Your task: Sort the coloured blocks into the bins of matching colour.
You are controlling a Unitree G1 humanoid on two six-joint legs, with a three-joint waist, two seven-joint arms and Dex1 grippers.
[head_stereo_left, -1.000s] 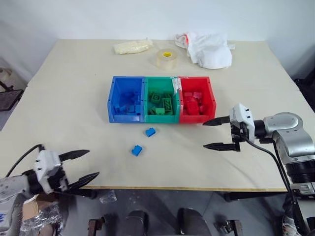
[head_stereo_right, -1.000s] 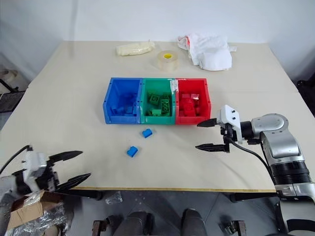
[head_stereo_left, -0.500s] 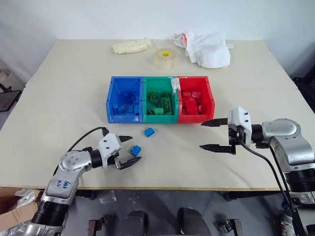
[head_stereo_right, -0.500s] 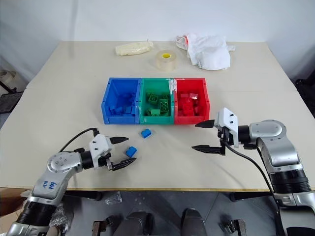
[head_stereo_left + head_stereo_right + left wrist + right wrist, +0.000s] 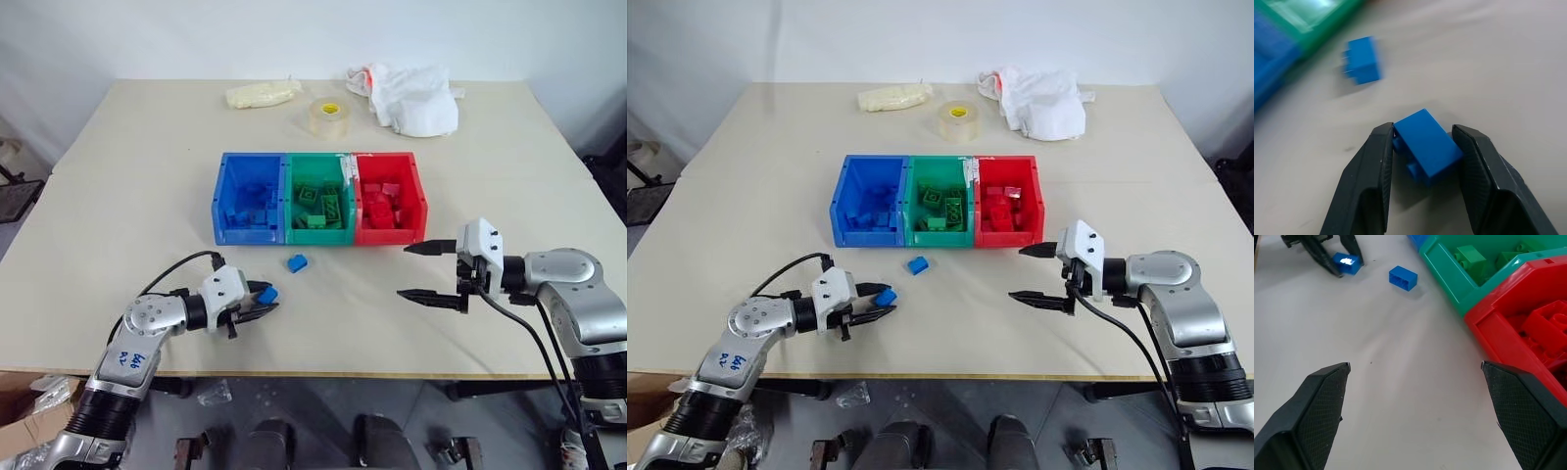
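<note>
Gripping blue block (image 5: 1426,146), left end effector (image 5: 1422,164)

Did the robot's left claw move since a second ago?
Yes. The left gripper came in from the table's near edge toward the bins, and its fingers now sit around the nearer blue block.

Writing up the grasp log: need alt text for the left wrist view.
The left gripper has its two black fingers closed against the sides of a blue block lying on the beige table. A second blue block lies farther off, near the green bin and blue bin.
</note>
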